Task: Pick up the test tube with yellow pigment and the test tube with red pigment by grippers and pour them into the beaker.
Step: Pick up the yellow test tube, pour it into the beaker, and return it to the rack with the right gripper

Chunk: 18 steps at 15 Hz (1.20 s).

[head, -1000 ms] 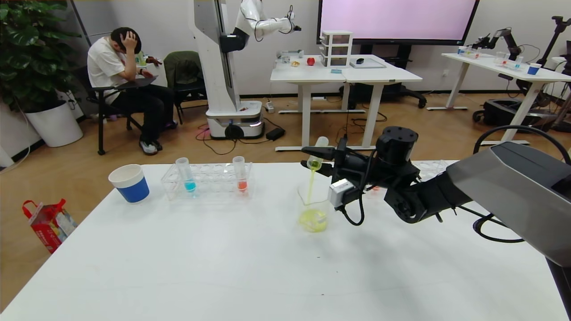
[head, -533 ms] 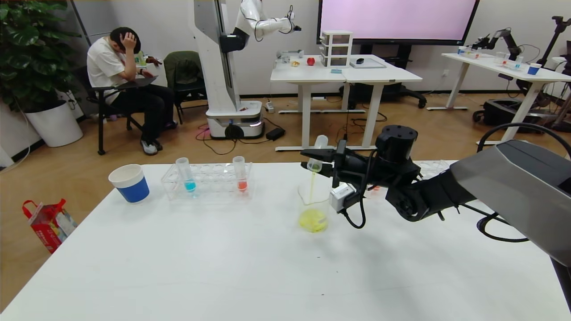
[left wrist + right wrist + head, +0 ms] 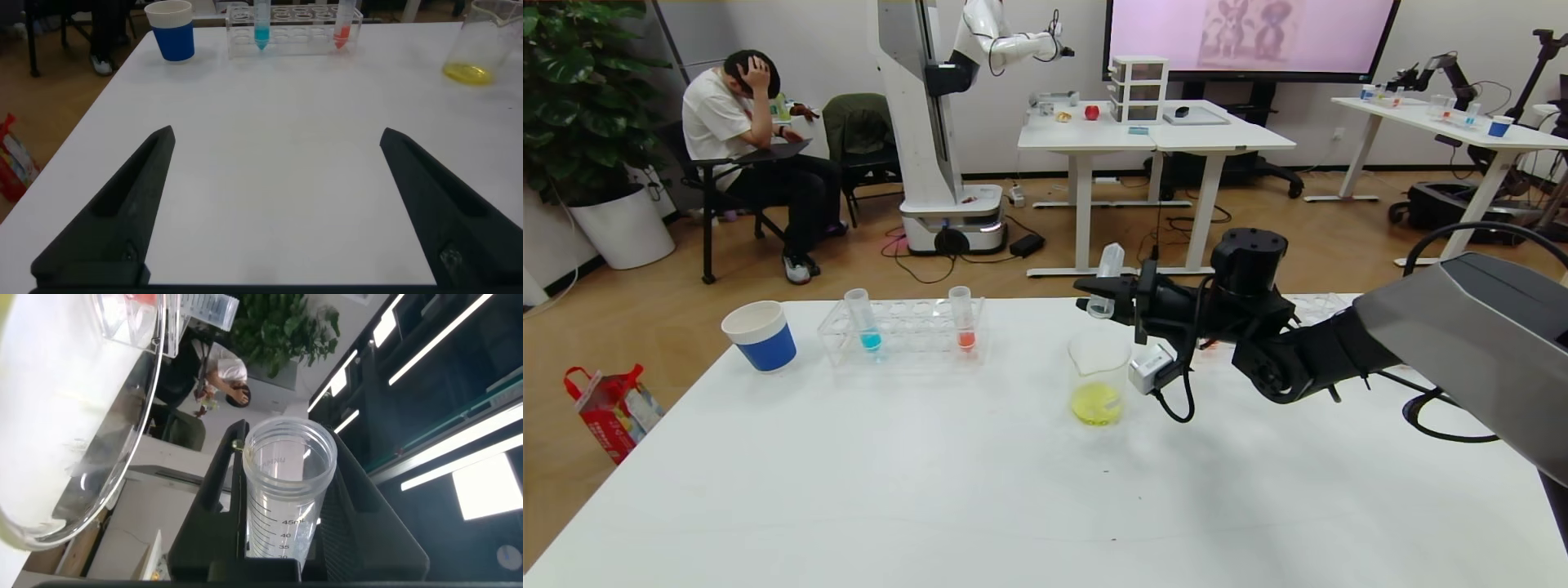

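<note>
My right gripper (image 3: 1104, 296) is shut on the yellow-pigment test tube (image 3: 1106, 280), which now looks clear and empty and is tipped mouth-down above the beaker (image 3: 1099, 377). The beaker stands mid-table with yellow liquid at its bottom. In the right wrist view the tube (image 3: 286, 494) sits between the fingers, mouth toward the camera, with the beaker's rim (image 3: 122, 449) beside it. A red-pigment test tube (image 3: 963, 320) stands upright in the clear rack (image 3: 903, 331); it also shows in the left wrist view (image 3: 343, 24). My left gripper (image 3: 278, 155) is open and empty over bare table.
A blue-liquid tube (image 3: 863, 321) stands in the same rack. A blue-and-white paper cup (image 3: 760, 335) stands at the far left. A second clear rack (image 3: 1311, 309) lies behind my right arm. The white table (image 3: 931, 490) is bare toward the front.
The yellow stream from the tube into the beaker has stopped. The tube has emptied and tilted further up. The right gripper has stayed above the beaker.
</note>
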Each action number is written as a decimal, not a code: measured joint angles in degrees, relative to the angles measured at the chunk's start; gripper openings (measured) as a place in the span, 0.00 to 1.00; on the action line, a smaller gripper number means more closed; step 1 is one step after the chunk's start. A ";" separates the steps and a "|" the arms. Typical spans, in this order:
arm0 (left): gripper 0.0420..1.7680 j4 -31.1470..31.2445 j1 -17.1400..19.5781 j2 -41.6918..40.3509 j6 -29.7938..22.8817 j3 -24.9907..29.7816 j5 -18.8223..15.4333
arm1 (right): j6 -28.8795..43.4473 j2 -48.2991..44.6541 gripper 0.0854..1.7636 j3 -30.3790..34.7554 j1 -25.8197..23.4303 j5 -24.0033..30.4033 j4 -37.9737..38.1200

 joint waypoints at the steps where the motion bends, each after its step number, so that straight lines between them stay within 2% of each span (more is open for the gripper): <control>1: 0.99 0.00 0.00 0.00 0.00 0.00 0.00 | 0.02 -0.09 0.25 0.00 0.06 0.00 0.17; 3: 0.99 -0.02 0.00 0.00 0.00 0.00 0.02 | 0.68 -0.24 0.25 -0.06 0.16 0.16 0.63; 5: 0.99 -0.02 0.00 0.00 -0.02 0.00 0.00 | 4.72 -0.35 0.25 -0.17 0.39 0.55 1.10; 9: 0.99 0.00 0.00 0.00 0.00 0.00 0.00 | 23.98 -1.60 0.25 -3.51 0.91 0.94 0.35; 12: 0.99 0.00 0.00 0.00 0.00 0.00 0.00 | 38.01 -4.17 0.25 -5.10 -0.63 -0.22 0.11; 14: 0.99 0.00 0.00 0.00 0.02 0.00 0.00 | 46.56 -6.12 0.25 -4.57 -3.01 -2.89 -0.79; 16: 0.99 -0.02 0.00 0.00 0.00 0.00 0.00 | 56.95 -7.94 0.25 -0.33 -5.12 -7.58 -6.17; 18: 0.99 0.00 0.00 0.00 0.00 0.00 0.00 | 72.36 -9.81 0.25 5.75 -5.84 -16.13 -13.42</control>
